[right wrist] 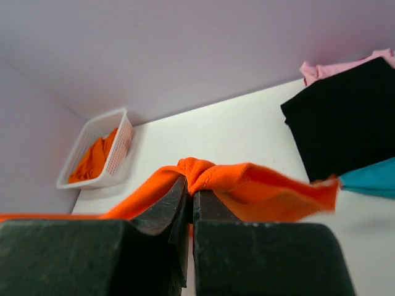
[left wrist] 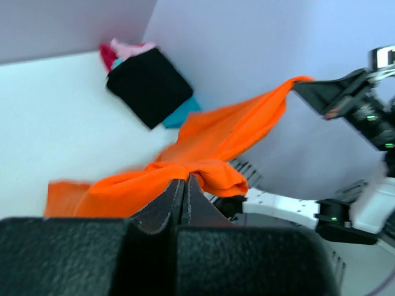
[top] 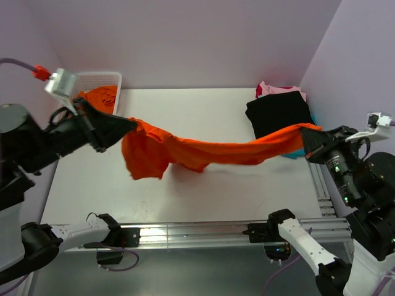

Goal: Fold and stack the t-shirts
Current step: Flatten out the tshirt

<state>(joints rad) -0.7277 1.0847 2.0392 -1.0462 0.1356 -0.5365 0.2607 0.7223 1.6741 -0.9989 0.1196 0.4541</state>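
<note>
An orange t-shirt (top: 203,150) hangs stretched in the air across the table between both grippers. My left gripper (top: 131,123) is shut on its left end, with loose cloth drooping below. My right gripper (top: 310,134) is shut on its right end. In the left wrist view the shirt (left wrist: 216,139) bunches at my closed fingertips (left wrist: 185,180). In the right wrist view it (right wrist: 247,185) bunches at my closed fingertips (right wrist: 190,185). A stack with a black t-shirt (top: 278,116) on top, pink (top: 274,89) and teal (top: 296,152) edges showing, lies at the back right.
A white mesh basket (top: 99,83) at the back left holds more orange cloth (top: 102,97); it also shows in the right wrist view (right wrist: 99,151). A metal rail (top: 197,234) runs along the table's near edge. Purple walls close in the back and sides.
</note>
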